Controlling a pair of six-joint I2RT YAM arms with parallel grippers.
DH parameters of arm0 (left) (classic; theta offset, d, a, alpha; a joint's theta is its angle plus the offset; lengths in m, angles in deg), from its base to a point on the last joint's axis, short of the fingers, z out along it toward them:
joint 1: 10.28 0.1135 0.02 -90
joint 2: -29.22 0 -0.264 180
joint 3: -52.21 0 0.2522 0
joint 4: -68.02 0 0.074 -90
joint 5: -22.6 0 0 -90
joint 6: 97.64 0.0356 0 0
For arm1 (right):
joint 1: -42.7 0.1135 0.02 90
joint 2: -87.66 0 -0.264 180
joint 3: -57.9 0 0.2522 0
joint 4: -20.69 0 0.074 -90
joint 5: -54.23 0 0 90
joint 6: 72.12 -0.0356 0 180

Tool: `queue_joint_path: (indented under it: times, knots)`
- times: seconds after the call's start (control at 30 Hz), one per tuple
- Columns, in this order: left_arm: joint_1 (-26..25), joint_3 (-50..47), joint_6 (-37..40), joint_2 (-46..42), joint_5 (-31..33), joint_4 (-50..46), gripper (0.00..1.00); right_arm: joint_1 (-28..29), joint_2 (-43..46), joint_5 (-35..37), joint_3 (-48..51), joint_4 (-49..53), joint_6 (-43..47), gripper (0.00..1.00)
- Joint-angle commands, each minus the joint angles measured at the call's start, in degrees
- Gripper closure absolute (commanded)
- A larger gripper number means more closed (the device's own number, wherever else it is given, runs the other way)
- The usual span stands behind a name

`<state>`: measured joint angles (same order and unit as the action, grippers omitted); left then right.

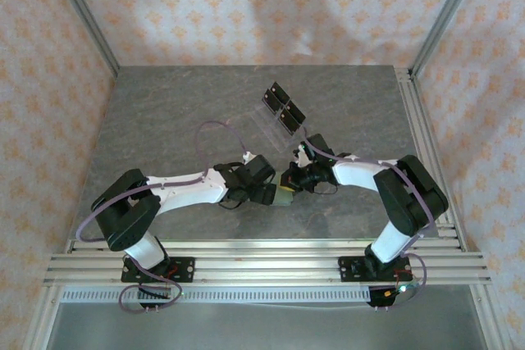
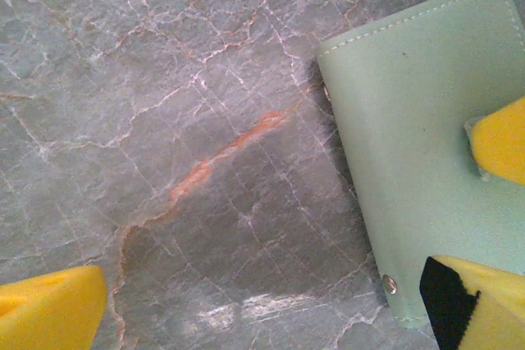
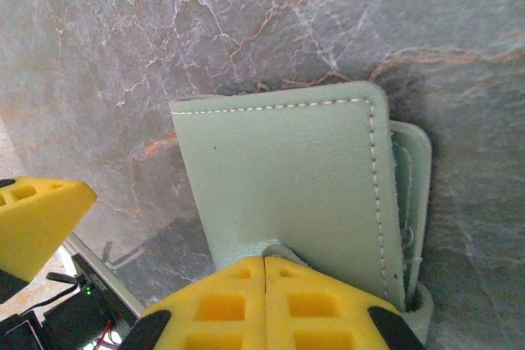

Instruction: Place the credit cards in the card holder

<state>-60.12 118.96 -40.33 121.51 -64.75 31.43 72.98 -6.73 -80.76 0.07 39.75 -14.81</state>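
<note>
The card holder rests folded shut on the grey marbled table, near the middle, between the two wrists. The right gripper has its yellow fingers pressed together with no gap, and their tips are over the middle of the green cover. At the wallet's right side a second green layer sticks out from under the cover. The inside is hidden, so I cannot tell what it holds.

The left gripper stands wide apart just beside the wallet. One finger is over bare table, and the other is at the wallet's corner near a metal snap stud — both are cut off by the picture edge. Whether that second finger touches the cover is not clear.

In the top view the wallet is mostly covered by the two grippers. Further back is a clear stand with black rectangles, apart from the wallet.
</note>
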Motion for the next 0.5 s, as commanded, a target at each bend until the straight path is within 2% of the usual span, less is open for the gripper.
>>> queue_joint_path:
  times: [0.0,0.47]
  knots:
    - [0.36,0.34,1.06,0.75,2.64,1.22,0.0,-0.34,1.89,1.55,-1.36,5.53,2.44,1.0]
    - [0.42,-0.06,1.75,3.93,-0.4,5.3,0.0,-0.35,4.41,1.49,-3.65,7.64,2.19,1.0]
